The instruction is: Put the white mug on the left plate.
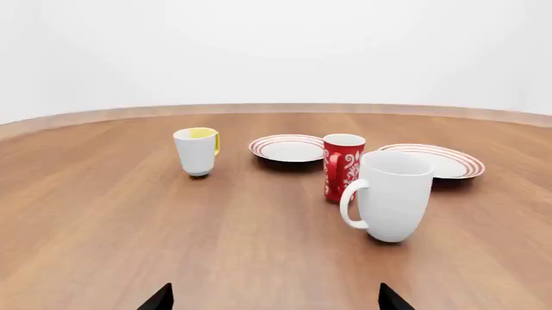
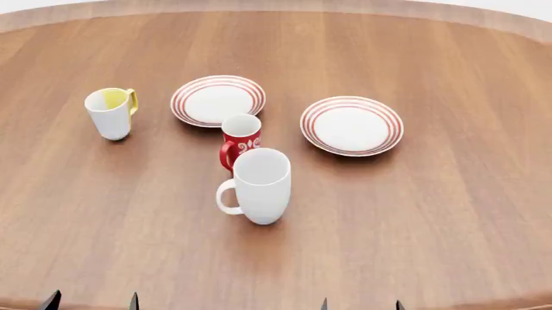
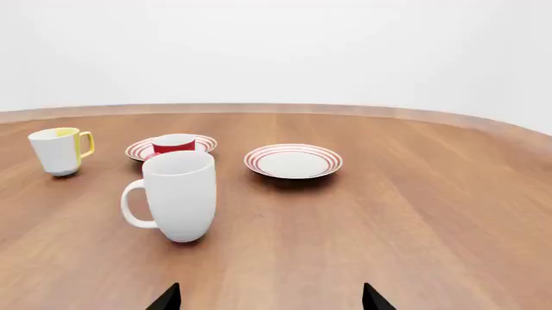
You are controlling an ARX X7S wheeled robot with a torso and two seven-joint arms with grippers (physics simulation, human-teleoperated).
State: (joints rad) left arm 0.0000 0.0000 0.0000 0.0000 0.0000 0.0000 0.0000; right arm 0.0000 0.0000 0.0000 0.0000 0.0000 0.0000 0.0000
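Note:
The white mug [image 2: 260, 186] stands upright near the middle of the wooden table, handle to its left; it also shows as the white mug [image 1: 392, 196] and the white mug [image 3: 180, 195]. Behind it, the left plate [image 2: 217, 100] lies flat with red rings, also seen as the left plate [image 1: 288, 148] and, partly hidden by the red mug, the left plate [image 3: 142, 149]. My left gripper [image 2: 92, 301] and right gripper [image 2: 360, 305] sit at the near table edge, both open and empty, well short of the mug. Only fingertips show: left gripper [image 1: 276, 298], right gripper [image 3: 270, 297].
A small red patterned mug [image 2: 240, 141] stands just behind the white mug, between it and the left plate. A white mug with yellow inside [image 2: 110, 112] is at the far left. A second ringed plate [image 2: 352, 125] lies to the right. The table's curved far edge [image 2: 276, 8] runs behind.

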